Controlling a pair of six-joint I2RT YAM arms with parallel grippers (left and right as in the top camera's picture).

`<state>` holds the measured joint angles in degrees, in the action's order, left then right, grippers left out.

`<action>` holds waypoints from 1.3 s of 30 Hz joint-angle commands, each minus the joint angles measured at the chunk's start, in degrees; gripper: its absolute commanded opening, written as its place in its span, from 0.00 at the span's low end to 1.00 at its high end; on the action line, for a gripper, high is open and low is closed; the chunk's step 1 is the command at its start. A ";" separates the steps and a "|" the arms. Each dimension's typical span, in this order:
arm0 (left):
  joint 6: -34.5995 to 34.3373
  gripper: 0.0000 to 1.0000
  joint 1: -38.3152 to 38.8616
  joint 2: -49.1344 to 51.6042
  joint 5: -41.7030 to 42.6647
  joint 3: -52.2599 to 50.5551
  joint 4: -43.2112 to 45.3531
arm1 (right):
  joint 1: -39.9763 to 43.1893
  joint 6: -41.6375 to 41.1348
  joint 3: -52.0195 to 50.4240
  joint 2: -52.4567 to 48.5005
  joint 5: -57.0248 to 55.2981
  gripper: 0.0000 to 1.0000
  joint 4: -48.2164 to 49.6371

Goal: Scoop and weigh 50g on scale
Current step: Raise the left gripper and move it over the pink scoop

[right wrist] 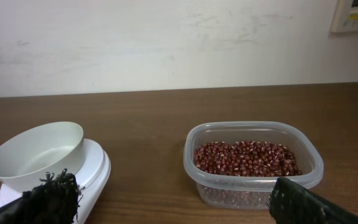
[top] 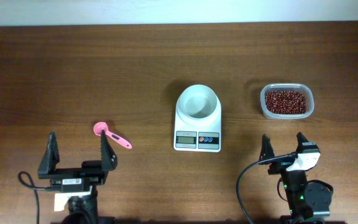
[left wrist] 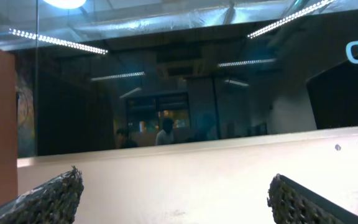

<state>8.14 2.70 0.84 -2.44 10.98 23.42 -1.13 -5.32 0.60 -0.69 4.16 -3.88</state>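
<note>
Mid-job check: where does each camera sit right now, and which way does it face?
Overhead: above the table, looking straight down on the scale, the tub of beans and the pink spoon; left gripper and right gripper, both open, show at the bottom edge.
Left wrist: on the left arm, angled up at a pale wall and dark glass; only its own fingertips show.
Right wrist: low over the table, facing the scale and tub; its own fingertips show.
Shared: overhead and right wrist both show scale and tub.
</note>
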 commanded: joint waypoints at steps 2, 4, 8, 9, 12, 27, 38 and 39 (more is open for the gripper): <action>2.25 0.99 -0.35 0.26 -5.70 7.98 -8.02 | -0.37 0.44 -0.28 0.50 0.28 0.99 -0.26; 2.25 0.99 -0.37 1.70 -6.45 10.67 -11.47 | -0.37 0.44 -0.28 0.50 0.28 0.99 -0.26; 2.23 0.99 -0.35 8.04 -6.69 17.31 -17.35 | -0.37 0.44 -0.28 0.50 0.28 0.99 -0.26; 2.21 0.99 -0.35 10.12 -6.84 19.06 -18.80 | -0.37 0.44 -0.28 0.50 0.31 0.99 -0.26; 2.19 0.99 -0.37 16.81 -7.32 24.90 -24.90 | -0.37 0.44 -0.28 0.50 0.28 0.99 -0.26; -4.07 0.99 -0.35 37.64 -2.69 38.75 -43.52 | -0.37 0.44 -0.28 0.50 0.31 0.99 -0.26; -4.04 0.99 -0.35 42.32 -2.73 38.75 -54.18 | -0.37 0.44 -0.28 0.50 0.31 0.99 -0.26; -4.04 0.99 -0.35 42.69 -2.73 38.75 -55.74 | -0.37 0.44 -0.28 0.50 0.31 0.99 -0.26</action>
<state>4.86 2.70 42.65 -5.87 48.69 -29.87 -1.13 -5.34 0.60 -0.69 4.16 -3.88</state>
